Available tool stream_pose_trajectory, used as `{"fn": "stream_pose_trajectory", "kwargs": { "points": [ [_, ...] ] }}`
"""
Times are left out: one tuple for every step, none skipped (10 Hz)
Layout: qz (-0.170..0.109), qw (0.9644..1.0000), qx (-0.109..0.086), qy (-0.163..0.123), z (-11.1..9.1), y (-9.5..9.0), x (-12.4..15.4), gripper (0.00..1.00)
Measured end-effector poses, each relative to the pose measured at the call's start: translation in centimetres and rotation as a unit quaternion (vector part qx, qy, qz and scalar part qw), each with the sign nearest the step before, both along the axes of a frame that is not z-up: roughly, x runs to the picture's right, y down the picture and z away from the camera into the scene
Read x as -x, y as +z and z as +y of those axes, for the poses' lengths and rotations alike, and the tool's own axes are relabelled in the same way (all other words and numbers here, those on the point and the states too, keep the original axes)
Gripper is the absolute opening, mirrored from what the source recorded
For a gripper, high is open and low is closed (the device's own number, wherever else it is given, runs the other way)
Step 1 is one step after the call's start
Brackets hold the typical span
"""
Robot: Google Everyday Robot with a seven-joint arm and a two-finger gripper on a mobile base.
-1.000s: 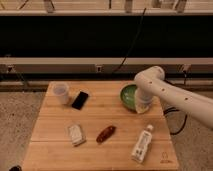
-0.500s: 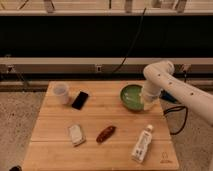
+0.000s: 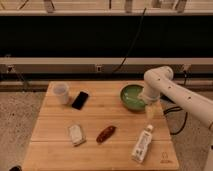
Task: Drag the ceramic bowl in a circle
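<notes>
Looks like a robotics lab or test bay, not a home. Shows in the bare wooden table (image 3: 100, 152) standing alone on a speckled, terrazzo-like floor (image 3: 20, 125), with a pale metal rail (image 3: 75, 64) and a dark recess just behind the table. Shows too in the black cable (image 3: 133, 44) hanging down behind the table's far edge. Has a white robot arm (image 3: 175, 94) reaching over the table's right end, its gripper (image 3: 149, 109) at the right rim of the ceramic bowl (image 3: 130, 95). Holds unrelated small things spaced apart on the table: white cup (image 3: 61, 92), dark phone (image 3: 80, 100), white bottle (image 3: 142, 145).
</notes>
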State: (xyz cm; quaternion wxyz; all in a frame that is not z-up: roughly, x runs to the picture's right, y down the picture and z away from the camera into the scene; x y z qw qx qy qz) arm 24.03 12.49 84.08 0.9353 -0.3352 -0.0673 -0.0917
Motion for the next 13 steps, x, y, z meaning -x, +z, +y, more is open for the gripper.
{"fn": "stream_pose_trajectory", "kwargs": {
  "points": [
    [0.000, 1.0000, 0.003, 0.002, 0.7, 0.7, -0.1, 0.80],
    [-0.001, 1.0000, 0.004, 0.003, 1.0, 1.1, -0.2, 0.80],
    [-0.001, 1.0000, 0.005, 0.003, 1.4, 1.4, -0.3, 0.79],
    [-0.001, 1.0000, 0.005, 0.003, 1.6, 1.7, -0.4, 0.72],
    [-0.001, 1.0000, 0.005, 0.001, 1.8, 1.9, -0.4, 0.62],
    [-0.001, 1.0000, 0.006, -0.001, 1.9, 2.0, -0.4, 0.53],
    [-0.002, 1.0000, 0.006, -0.003, 2.1, 2.2, -0.4, 0.41],
    [-0.003, 1.0000, 0.002, -0.006, 2.1, 2.4, -0.3, 0.32],
    [-0.004, 0.9999, 0.004, -0.010, 2.3, 2.4, -0.2, 0.23],
    [-0.003, 0.9999, 0.008, -0.010, 2.5, 2.0, 0.2, 0.13],
    [-0.004, 0.9999, 0.009, -0.014, 2.3, 1.3, 0.8, 0.05],
    [-0.007, 0.9996, 0.010, -0.024, 2.5, 0.9, 1.3, 0.04],
    [-0.016, 0.9990, 0.010, -0.040, 2.6, 0.4, 2.5, 0.04]
  ]
}}
